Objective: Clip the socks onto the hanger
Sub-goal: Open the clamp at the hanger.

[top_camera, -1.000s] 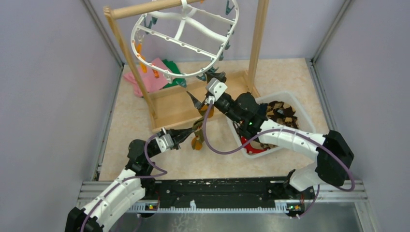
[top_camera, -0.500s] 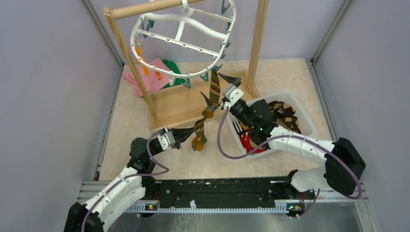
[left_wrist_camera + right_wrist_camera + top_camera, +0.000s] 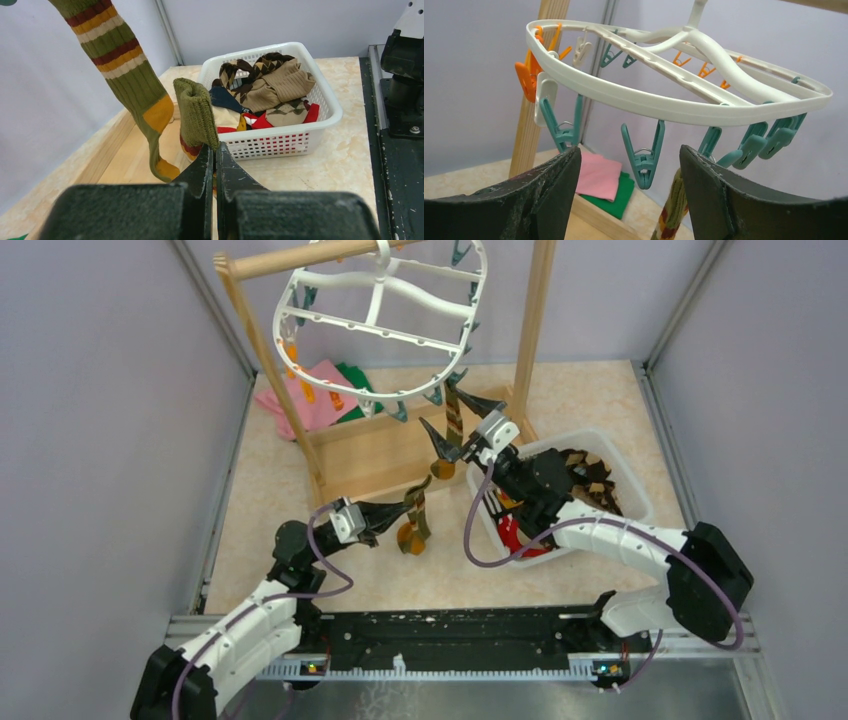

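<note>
a: where's the open room at the edges?
b: right gripper, jaws spread, sits just under the near rim of the hanger, a teal clip showing between its fingers; one striped sock hangs there
a: and lower down?
b: left gripper pinches the second sock above the beige table, the basket nearby, grey walls on three sides
</note>
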`<action>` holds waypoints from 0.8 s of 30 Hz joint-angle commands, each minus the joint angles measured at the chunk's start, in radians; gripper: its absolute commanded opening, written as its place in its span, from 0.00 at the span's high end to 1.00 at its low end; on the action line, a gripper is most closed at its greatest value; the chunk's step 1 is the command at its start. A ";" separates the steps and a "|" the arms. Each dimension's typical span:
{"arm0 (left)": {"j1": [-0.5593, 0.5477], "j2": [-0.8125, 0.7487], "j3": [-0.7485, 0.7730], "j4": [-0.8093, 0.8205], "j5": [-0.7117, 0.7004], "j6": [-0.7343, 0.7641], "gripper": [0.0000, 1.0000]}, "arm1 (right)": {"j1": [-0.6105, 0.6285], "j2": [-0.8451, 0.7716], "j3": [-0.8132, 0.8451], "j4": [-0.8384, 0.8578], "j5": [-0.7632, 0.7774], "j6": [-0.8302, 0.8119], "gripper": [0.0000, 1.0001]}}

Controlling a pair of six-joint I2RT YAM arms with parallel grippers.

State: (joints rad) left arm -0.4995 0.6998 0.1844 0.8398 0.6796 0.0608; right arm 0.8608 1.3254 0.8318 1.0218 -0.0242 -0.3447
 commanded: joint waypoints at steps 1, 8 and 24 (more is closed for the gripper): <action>-0.004 0.019 0.004 0.063 -0.002 -0.010 1.00 | -0.006 0.029 0.037 0.070 0.019 0.038 0.30; -0.005 0.052 0.012 0.066 0.003 -0.009 1.00 | -0.019 0.065 0.075 0.078 0.020 0.047 0.35; -0.005 0.078 0.017 0.070 0.004 0.003 1.00 | -0.042 0.145 0.164 0.082 0.006 0.076 0.44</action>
State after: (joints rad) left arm -0.4999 0.7708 0.1848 0.8471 0.6792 0.0547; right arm 0.8261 1.4601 0.9390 1.0565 -0.0093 -0.2905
